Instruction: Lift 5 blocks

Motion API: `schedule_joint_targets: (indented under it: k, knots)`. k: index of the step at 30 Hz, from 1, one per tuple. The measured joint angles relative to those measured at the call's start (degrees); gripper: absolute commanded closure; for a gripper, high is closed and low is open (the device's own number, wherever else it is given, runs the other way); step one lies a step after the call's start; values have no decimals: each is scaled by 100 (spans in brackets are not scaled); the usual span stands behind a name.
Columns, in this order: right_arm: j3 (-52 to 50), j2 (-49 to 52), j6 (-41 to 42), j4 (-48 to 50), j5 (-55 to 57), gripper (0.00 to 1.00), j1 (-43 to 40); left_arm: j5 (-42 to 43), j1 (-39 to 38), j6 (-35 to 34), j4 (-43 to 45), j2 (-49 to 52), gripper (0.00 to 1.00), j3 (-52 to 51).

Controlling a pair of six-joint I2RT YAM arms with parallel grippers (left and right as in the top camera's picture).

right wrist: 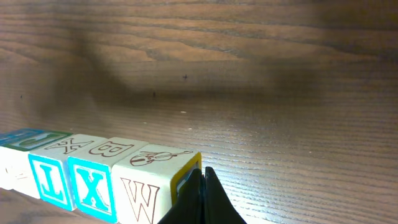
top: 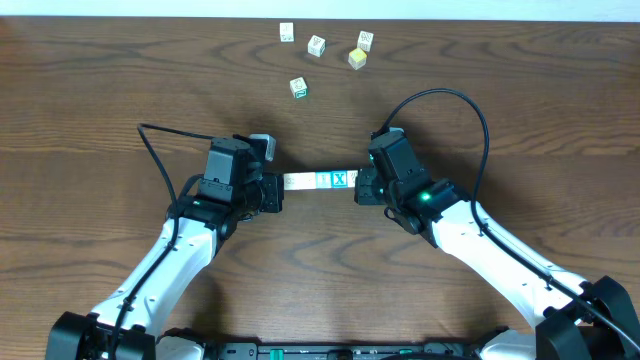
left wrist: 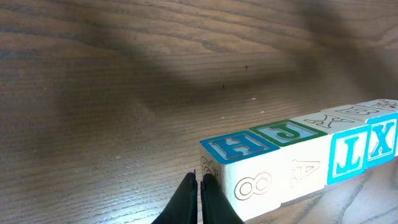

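Observation:
Several pale wooden blocks (top: 318,181) form one tight row between my two grippers. In the left wrist view the row (left wrist: 280,168) shows H and J on top and 8, A, L and a blue X in front. From the right wrist the row (right wrist: 93,180) ends in a W block with a yellow-framed end face. My left gripper (top: 279,185) (left wrist: 199,186) is shut, its tip against the row's left end. Also shut, my right gripper (top: 360,186) (right wrist: 203,180) presses its tip on the yellow end face. The row does not touch the table.
Several loose blocks lie at the back of the wooden table (top: 90,110): three white ones, a yellow one (top: 357,58) and a green-printed one (top: 298,88) nearest the row. Black cables arc behind both arms.

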Motion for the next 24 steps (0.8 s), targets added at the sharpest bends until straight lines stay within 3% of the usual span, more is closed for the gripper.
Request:
schedule_joint_targets:
  k: [24]
  knots:
    - [98, 0, -70, -63, 35, 99, 0, -35, 4, -11, -2, -313, 93, -2]
